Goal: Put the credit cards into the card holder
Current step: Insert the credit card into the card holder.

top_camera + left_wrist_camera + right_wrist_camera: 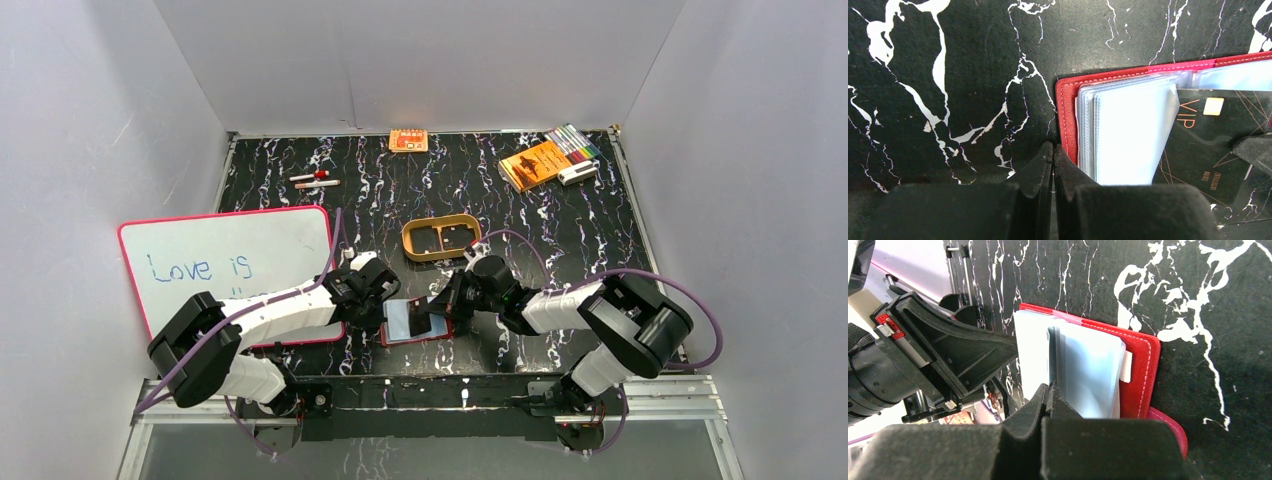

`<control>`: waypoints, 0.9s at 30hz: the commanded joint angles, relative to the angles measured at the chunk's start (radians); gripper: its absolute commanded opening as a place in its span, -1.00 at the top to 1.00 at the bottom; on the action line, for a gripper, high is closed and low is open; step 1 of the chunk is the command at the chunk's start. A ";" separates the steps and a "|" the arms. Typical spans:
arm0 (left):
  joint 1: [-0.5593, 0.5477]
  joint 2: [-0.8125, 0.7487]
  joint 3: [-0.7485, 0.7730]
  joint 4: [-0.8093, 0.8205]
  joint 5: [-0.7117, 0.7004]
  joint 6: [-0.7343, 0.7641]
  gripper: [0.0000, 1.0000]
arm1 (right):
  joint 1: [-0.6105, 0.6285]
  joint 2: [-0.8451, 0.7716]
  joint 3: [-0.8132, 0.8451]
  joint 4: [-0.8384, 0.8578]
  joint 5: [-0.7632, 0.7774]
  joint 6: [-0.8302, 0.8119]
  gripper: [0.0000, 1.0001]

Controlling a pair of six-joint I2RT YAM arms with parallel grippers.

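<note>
Card holder (403, 322) lies open and flat close to the near edge of the tabletop (560, 230), about midway along it, its red cover down and its clear sleeves (1128, 130) fanned upward.

Both arms reach in low from either side and meet over it. The left arm (280, 315) stretches forward and rightward over the corner of a whiteboard (225, 265), wrist dipped. The left end effector (1053, 150) is clenched with nothing between its fingers, and its tips sit right against the holder's red left edge. I cannot tell whether they press on it.

The right arm (560, 305) bends inward to the left, wrist level with the holder. The right end effector (1049, 390) is clamped on a dark card (1198, 150) marked VIP. The card's far end is slid in among the sleeves, and from the right wrist it shows only as a thin dark line rising from the fingertips.
</note>
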 commanded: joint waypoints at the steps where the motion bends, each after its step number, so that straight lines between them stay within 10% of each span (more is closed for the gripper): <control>1: -0.002 -0.006 -0.026 -0.005 0.015 -0.013 1.00 | 0.006 -0.036 0.017 -0.064 0.047 -0.068 1.00; 27: -0.002 0.003 -0.021 -0.007 0.013 -0.015 1.00 | 0.007 -0.056 0.069 -0.153 0.057 -0.218 1.00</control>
